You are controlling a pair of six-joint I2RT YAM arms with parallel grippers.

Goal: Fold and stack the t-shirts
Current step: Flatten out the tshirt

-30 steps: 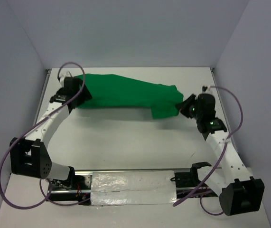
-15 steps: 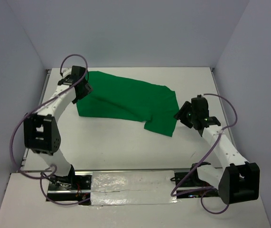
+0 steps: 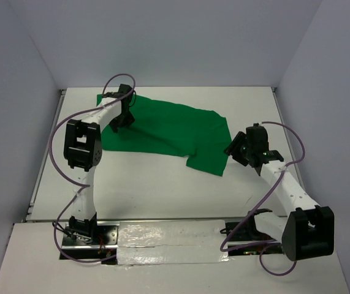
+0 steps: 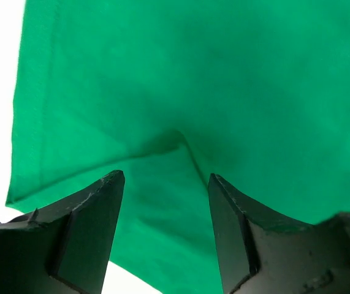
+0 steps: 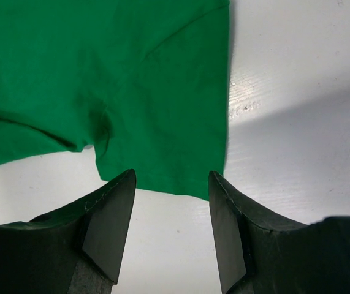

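Green t-shirt [image 3: 162, 128] spread out on far half of white counter [image 3: 162, 196], left end effector [image 3: 118, 122] released, empty, over its left part, right end effector [image 3: 231, 149] released, empty, just beside its right edge

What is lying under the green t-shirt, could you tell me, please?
The green t-shirt lies spread on the white table, which shows beside its edges. Nothing pokes out from beneath it, but whatever the cloth itself covers cannot be seen.
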